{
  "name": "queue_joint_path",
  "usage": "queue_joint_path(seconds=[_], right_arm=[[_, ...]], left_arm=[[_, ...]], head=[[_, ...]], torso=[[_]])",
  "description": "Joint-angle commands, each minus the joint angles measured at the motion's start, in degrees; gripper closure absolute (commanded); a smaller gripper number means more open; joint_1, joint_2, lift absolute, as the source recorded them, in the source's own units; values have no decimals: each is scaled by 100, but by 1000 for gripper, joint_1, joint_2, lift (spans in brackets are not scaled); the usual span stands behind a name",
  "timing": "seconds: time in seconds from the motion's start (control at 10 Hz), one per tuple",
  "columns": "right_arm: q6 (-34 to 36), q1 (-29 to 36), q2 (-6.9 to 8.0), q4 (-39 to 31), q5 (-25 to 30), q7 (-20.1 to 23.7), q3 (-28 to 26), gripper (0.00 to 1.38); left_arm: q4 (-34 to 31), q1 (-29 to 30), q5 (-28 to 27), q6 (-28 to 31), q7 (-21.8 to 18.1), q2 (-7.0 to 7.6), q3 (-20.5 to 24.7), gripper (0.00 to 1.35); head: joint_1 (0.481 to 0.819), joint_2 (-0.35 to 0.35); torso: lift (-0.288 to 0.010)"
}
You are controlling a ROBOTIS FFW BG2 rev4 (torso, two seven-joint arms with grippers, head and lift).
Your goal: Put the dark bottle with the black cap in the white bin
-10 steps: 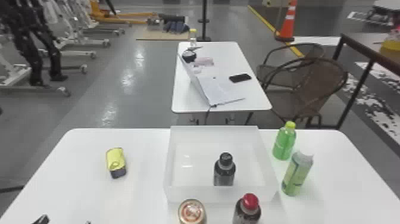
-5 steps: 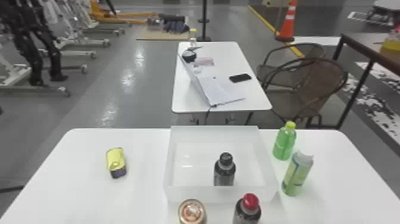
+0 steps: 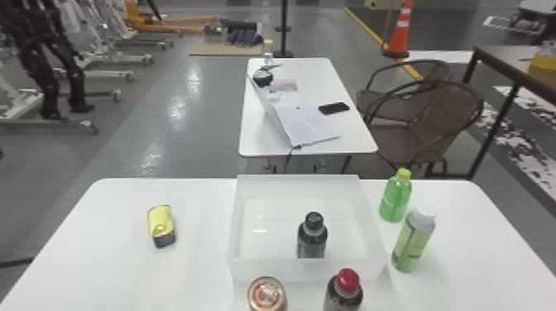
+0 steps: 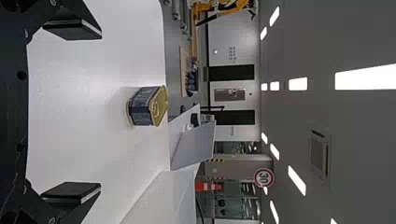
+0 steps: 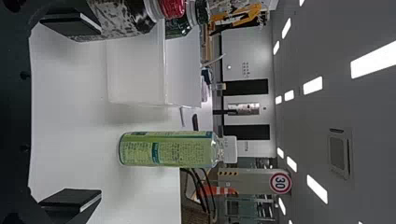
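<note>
Evidently done: see the dark bottle with the black cap [image 3: 312, 240] standing upright inside the white bin [image 3: 271, 269]. Find the left pincer [image 4: 101, 111] and right pincer [image 5: 101, 112] both released, spread wide and empty. Judge no placing left; just leave the bottle be.

The left gripper [image 4: 101, 112] is black, with wedge-shaped fingers [image 4: 72, 30] and screws [image 4: 52, 220].
</note>
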Motion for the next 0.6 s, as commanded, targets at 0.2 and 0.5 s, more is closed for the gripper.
queue_joint_path(seconds=[0.2, 0.5], right_arm=[[0, 2, -1, -1, 9, 0, 0, 71], [0, -7, 8, -1, 9, -9, 0, 71]], left_arm=[[87, -52, 51, -33, 0, -24, -77, 153], [123, -78, 95, -60, 0, -24, -165, 153]], head=[[549, 0], [549, 0]], torso=[[-100], [-100]])
